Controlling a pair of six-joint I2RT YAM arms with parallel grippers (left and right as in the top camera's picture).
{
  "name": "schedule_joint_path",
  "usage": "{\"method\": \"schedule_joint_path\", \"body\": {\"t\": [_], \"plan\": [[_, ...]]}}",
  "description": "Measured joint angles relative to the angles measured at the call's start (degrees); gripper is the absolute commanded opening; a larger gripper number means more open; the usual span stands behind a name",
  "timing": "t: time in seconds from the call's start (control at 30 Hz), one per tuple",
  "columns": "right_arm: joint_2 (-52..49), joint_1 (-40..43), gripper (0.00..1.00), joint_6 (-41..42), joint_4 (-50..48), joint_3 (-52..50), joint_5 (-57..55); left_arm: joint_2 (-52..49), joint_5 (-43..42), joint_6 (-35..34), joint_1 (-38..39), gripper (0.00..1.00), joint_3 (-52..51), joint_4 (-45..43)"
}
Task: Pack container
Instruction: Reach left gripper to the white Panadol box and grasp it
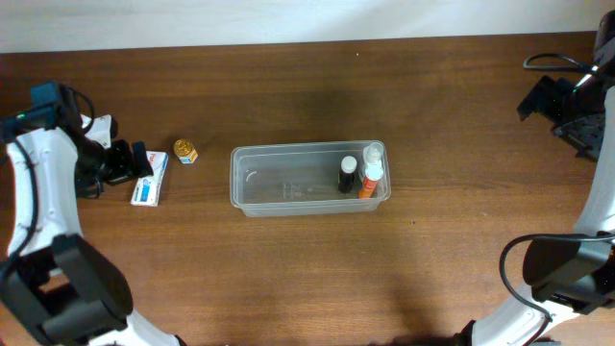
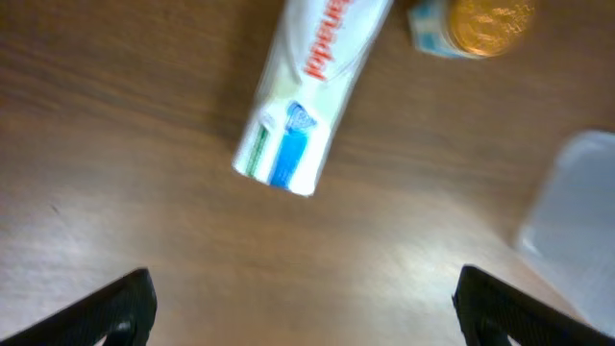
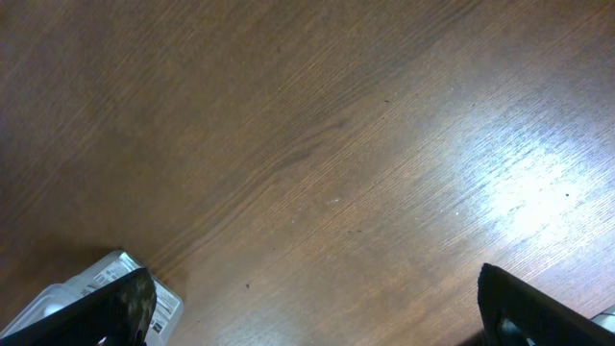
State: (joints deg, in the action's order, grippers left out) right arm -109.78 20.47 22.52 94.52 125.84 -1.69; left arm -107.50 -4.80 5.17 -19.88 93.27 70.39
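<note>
The clear container (image 1: 279, 189) lies at the table's middle. At its right end stand a black bottle (image 1: 347, 175) and an orange bottle with a white cap (image 1: 370, 178). A white and blue box (image 1: 149, 180) and a small gold-lidded jar (image 1: 185, 151) lie to its left. My left gripper (image 1: 130, 165) is open and empty at the box's left side. In the left wrist view the box (image 2: 312, 91), the jar (image 2: 476, 24) and a container corner (image 2: 577, 221) lie ahead of the open jaws (image 2: 307, 312). My right gripper (image 1: 540, 99) is open and empty at the far right.
The right wrist view shows bare brown wood between the open jaws (image 3: 322, 308) and a clear plastic corner with a printed label (image 3: 91, 279) at the lower left. A black cable (image 1: 557, 60) loops at the table's back right.
</note>
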Motion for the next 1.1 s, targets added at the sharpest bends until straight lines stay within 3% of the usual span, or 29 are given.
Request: {"method": "schedule_joint_path", "body": {"t": [0.67,1.1], "plan": [[0.00,0.00,0.98,0.00,0.00,0.00,0.00,-10.23,4.59,2.58,4.74,0.99,0.04,-12.92],[0.00,0.00,0.98,-0.04,0.00,0.00,0.00,-10.67,5.73,3.02,5.05,0.99,0.11,-11.76]]}}
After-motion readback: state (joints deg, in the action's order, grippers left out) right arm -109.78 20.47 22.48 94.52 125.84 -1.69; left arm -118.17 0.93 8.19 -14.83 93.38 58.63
